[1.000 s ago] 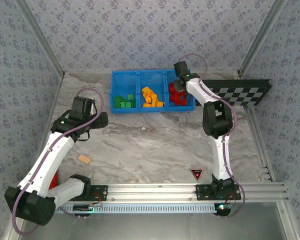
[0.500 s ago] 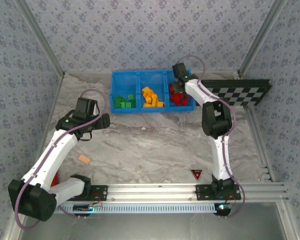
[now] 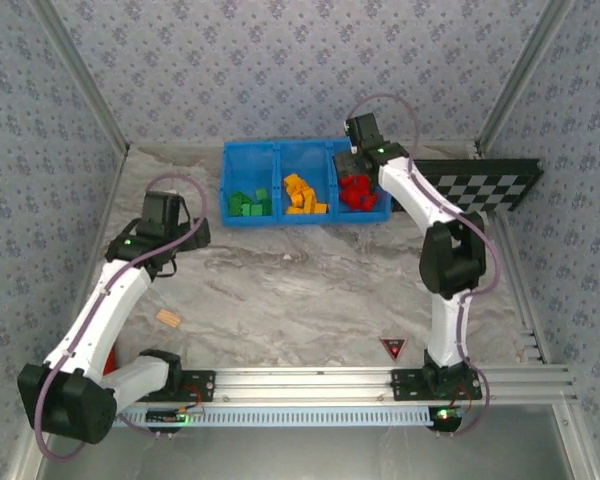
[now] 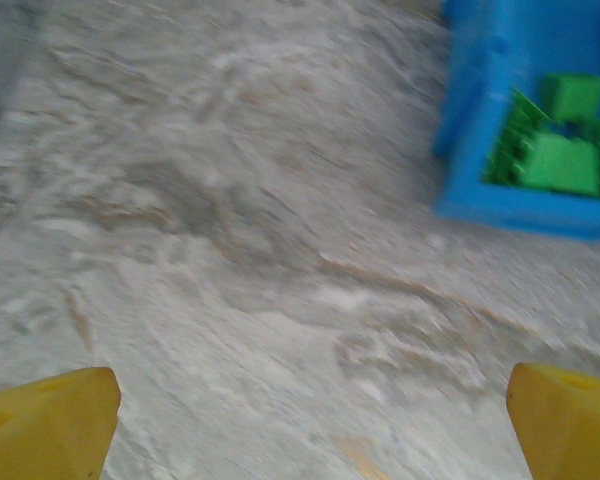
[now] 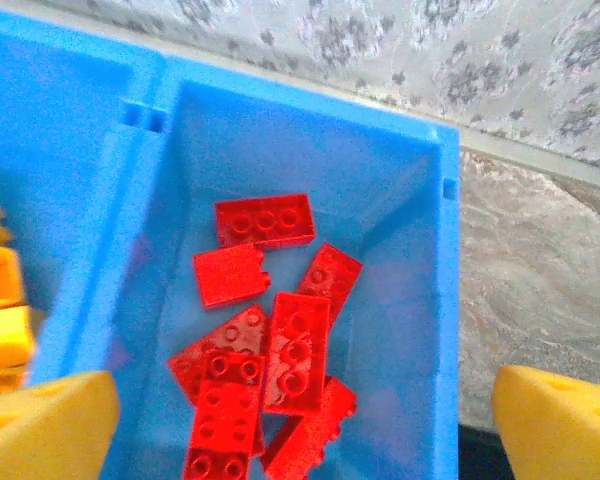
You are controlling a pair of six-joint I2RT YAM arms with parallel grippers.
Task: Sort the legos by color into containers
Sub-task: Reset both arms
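right end effector (image 5: 305,420) opened, red legos (image 5: 296,350) below

- The bin (image 3: 280,146) sits at 12 o'clock on the surface (image 3: 310,290), close to the back wall. Its three compartments run side by side from 9 to 3 o'clock.
- The left legos (image 3: 248,204) lie in the left compartment (image 3: 250,168), toward its 6 o'clock wall.
- The middle legos (image 3: 303,195) lie in the middle compartment (image 3: 305,163).
- The right legos (image 3: 357,192) lie in the right compartment (image 5: 380,200), some overlapping.
- The checkerboard (image 3: 480,185) lies at 3 o'clock of the bin, just beside it.
- The block (image 3: 168,319) lies at 8 o'clock on the surface, well apart from the bin.
- The marker (image 3: 393,347) lies at 5 o'clock, near the right arm's base.
- The right tool (image 3: 352,165) hangs over the right compartment.
- The left tool (image 3: 188,235) hangs over the surface at 8 o'clock of the bin, near its left compartment.
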